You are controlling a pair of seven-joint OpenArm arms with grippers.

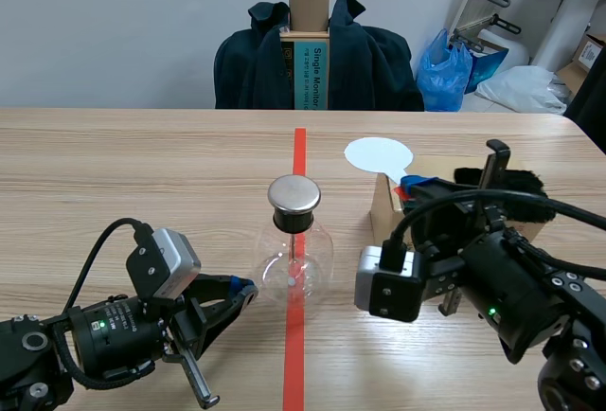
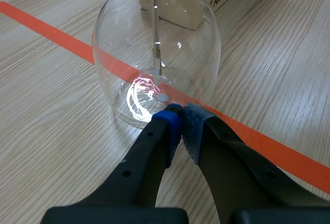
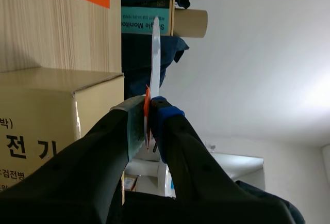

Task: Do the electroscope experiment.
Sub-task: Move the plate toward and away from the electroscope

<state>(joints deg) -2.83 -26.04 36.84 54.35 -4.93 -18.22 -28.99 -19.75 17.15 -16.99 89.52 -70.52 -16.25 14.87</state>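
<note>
Our left gripper point(image 2: 181, 118) is clenched on nothing, tips just beside the glass electroscope point(image 2: 129, 38). Our right gripper point(image 3: 149, 113) grasps a white disc point(image 1: 377, 155) beside a cardboard box point(image 3: 46, 110).

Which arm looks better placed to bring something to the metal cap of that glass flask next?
The right, I'd say. The right arm's fingers are shut on a white disc, raised near the metal cap of the glass flask. The left arm's fingers are shut on nothing, low by its base.
</note>
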